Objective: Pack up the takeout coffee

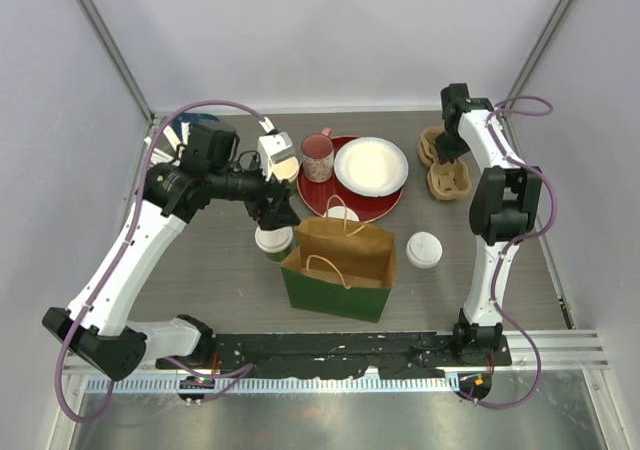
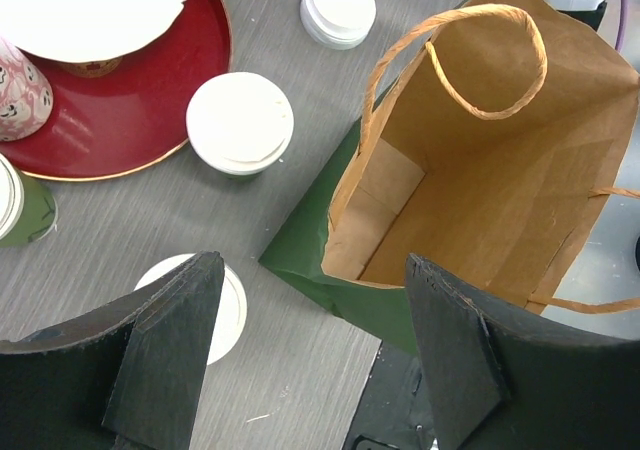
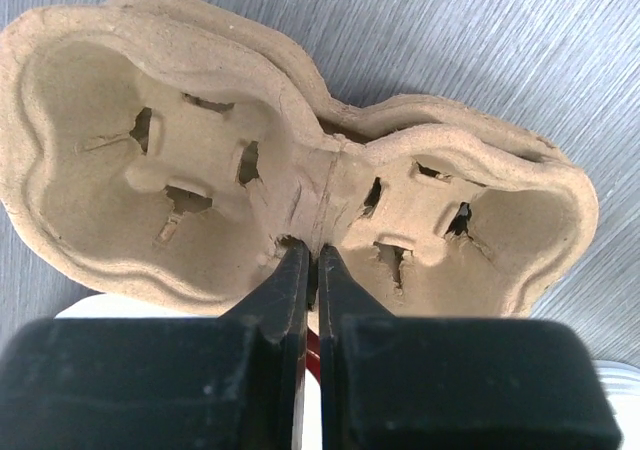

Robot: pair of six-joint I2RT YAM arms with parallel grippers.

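The left hand point(image 2: 312, 290) hangs with fingers apart above a lidded cup point(image 2: 236, 315) beside the paper bag point(image 2: 480, 200); the right hand point(image 3: 310, 260) is clamped on a cardboard cup carrier point(image 3: 200, 170).

Robot lab, one closed test cell. Plain pale walls point(image 1: 340, 30) shut in three sides, and bare metal posts point(image 1: 108, 40) slant up the upper corners of the top view. A grey table point(image 1: 220, 270) fills the cell floor. Two white arms point(image 1: 140, 250) are bolted to a black plate point(image 1: 340, 350) along the bottom edge, with an aluminium rail point(image 1: 560, 342) at lower right. Purple cables point(image 1: 58, 385) loop loose at both lower corners. Café props are staged mid-frame: bag point(image 1: 335, 295), lidded cup point(image 1: 423, 250), red tray point(image 1: 385, 205) with plate point(image 1: 370, 165) and mug point(image 1: 318, 157). A pulp carrier point(image 1: 450, 182) sits upper right.
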